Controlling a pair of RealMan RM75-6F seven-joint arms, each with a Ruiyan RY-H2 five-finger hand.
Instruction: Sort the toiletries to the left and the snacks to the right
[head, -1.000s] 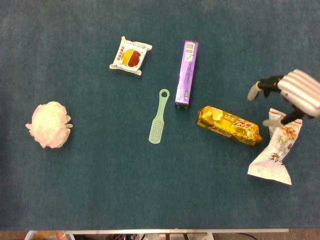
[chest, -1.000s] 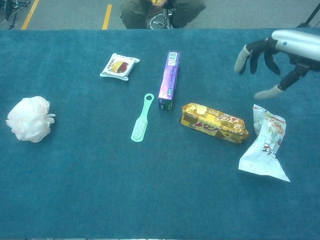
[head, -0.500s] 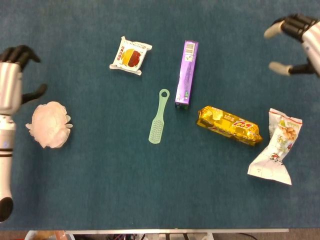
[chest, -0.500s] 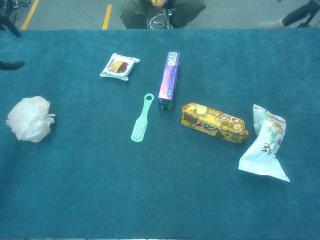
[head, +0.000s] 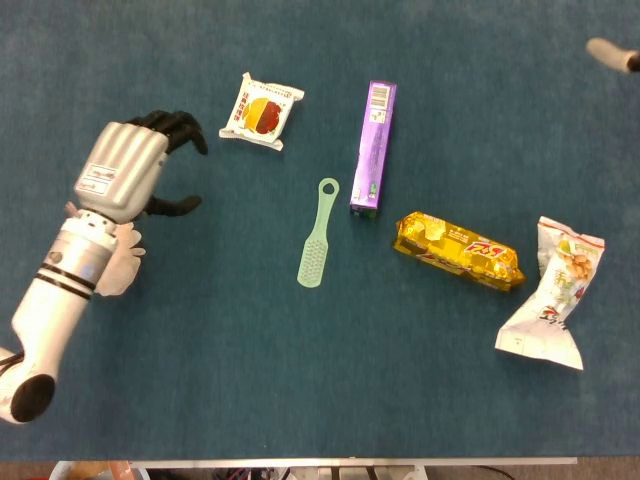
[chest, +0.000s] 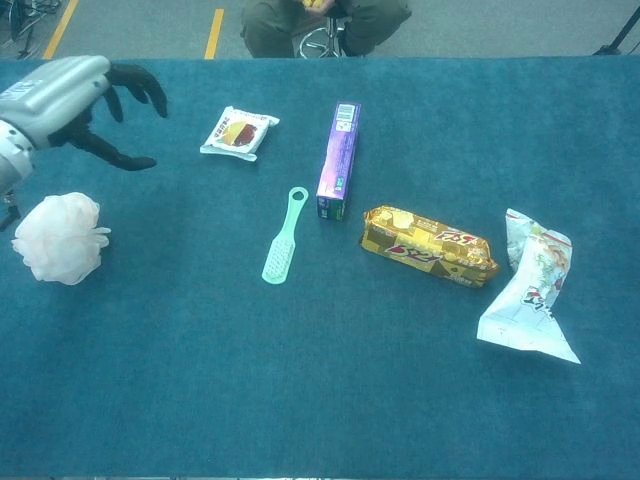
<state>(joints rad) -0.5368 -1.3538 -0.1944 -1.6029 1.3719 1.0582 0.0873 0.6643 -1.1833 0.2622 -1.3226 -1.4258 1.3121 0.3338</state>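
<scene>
The dark teal carpeted tabletop (head: 300, 400) carries everything. The left hand (head: 135, 170), empty with fingers spread, is held above the left side. Of the right hand (head: 612, 52) only a fingertip is seen; its state cannot be told. The pale green plastic brush (head: 316, 234) lies right of the left hand, its long axis near-to-far, and the left hand is judged farther away. The small white snack packet (head: 261, 110) lies just right of the fingers.

Printing on every wrapper is too blurred to read.
</scene>
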